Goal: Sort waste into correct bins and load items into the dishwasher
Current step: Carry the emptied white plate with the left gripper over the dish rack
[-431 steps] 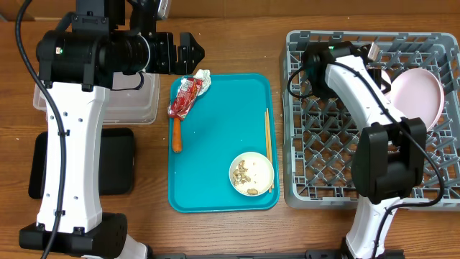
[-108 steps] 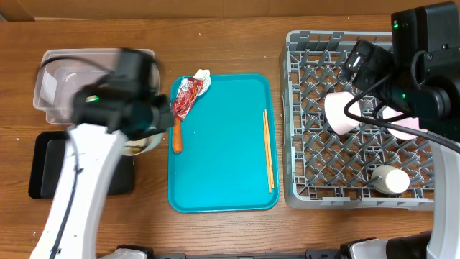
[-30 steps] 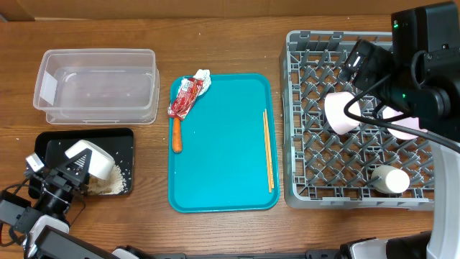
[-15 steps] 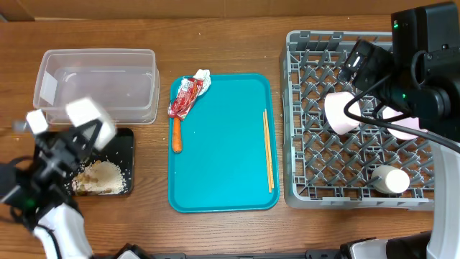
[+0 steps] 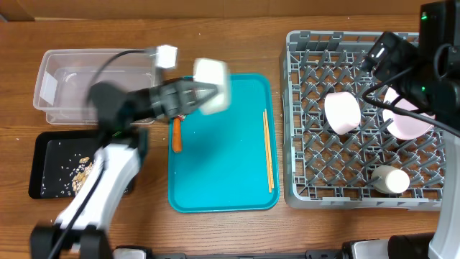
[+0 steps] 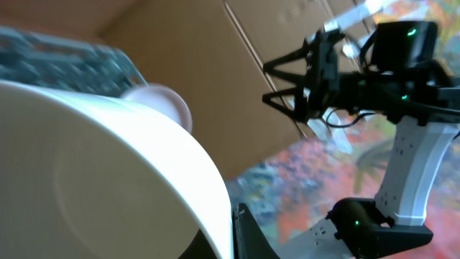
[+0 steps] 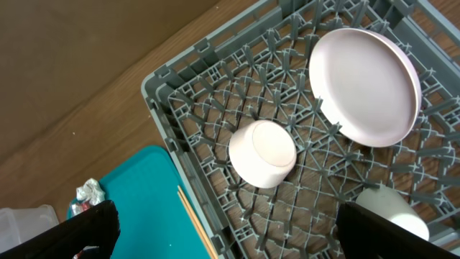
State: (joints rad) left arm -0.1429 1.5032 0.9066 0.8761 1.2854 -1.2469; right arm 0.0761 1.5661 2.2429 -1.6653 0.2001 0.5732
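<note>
Wooden table (image 5: 230, 43); left jaws clamp a smooth, round white bowl (image 5: 213, 78); right jaws spread wide.

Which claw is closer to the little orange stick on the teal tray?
Left. The left gripper, holding a small white bowl, hangs just beyond the short orange carrot-like stick; the right gripper is far off above the grey plastic dish rack.

Bowl (image 5: 212, 85) motion-blurred; plate (image 5: 404, 122) partly behind right arm (image 5: 425, 72).
</note>
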